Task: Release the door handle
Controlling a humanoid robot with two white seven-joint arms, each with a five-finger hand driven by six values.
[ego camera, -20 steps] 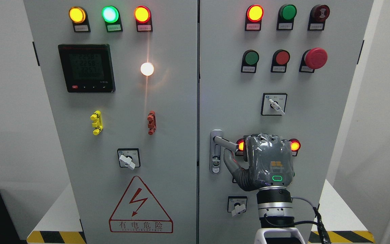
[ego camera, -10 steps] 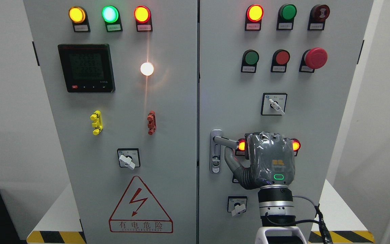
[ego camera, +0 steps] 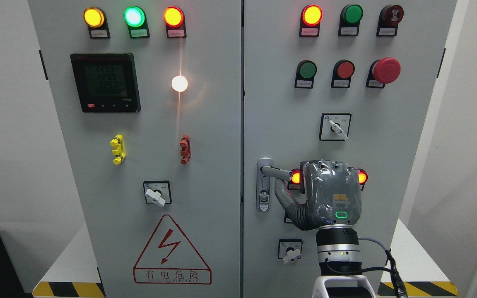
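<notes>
The right hand [ego camera: 333,194] stands upright in front of the right door [ego camera: 346,149] of the grey cabinet, its back turned to me, its wrist and forearm rising from the bottom edge right of the middle. The fingers curl forward over the top, away from view, and the thumb [ego camera: 283,194] reaches up and left under the door handle [ego camera: 275,170]. That handle is a silver lever jutting rightward from a tall plate near the right door's left edge, at mid height. The hand is not closed around the lever's outer end, which is in plain view with only the thumb near the lever.

On the right door I count three lamps or buttons in the top row, the first glowing red [ego camera: 311,15], then three in the row below, ending in a large red mushroom button [ego camera: 386,70]. Two rotary switches show, one above the hand [ego camera: 335,126] and one below it [ego camera: 290,250], and two small orange-red lights peek out on either side of the hand.

The left door [ego camera: 147,165] carries three lit lamps on top, a black digital meter [ego camera: 105,82], one bright white lamp [ego camera: 179,83], a yellow clip [ego camera: 118,149], a red clip [ego camera: 185,149], one rotary switch [ego camera: 157,193] and a red triangular warning sign [ego camera: 172,250].
</notes>
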